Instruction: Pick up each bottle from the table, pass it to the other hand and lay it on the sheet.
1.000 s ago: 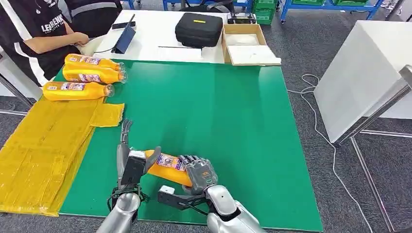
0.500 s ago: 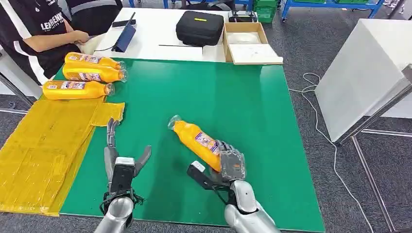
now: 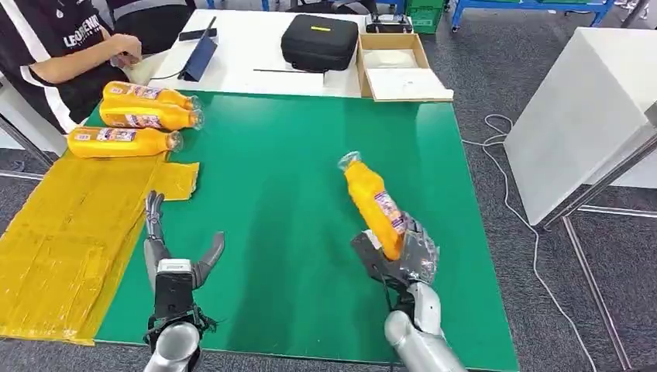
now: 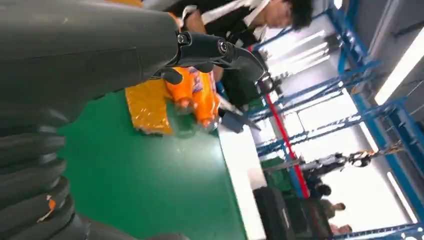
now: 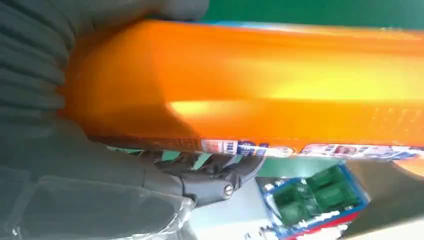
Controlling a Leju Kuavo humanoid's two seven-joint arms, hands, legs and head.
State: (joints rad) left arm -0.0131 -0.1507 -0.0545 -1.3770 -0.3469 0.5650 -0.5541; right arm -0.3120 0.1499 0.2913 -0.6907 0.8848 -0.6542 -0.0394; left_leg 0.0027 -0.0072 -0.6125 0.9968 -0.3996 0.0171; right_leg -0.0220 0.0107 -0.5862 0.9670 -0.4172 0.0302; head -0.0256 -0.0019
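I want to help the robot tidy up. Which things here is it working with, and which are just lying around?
Working with:
orange bottle in the right hand
left hand, holding nothing

Just lying around:
three bottles lying near the person
yellow sheet
black case
cardboard box
tablet

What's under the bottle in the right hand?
The bottle is lifted above the bare green mat. The right hand wraps its lower end, hiding the base.
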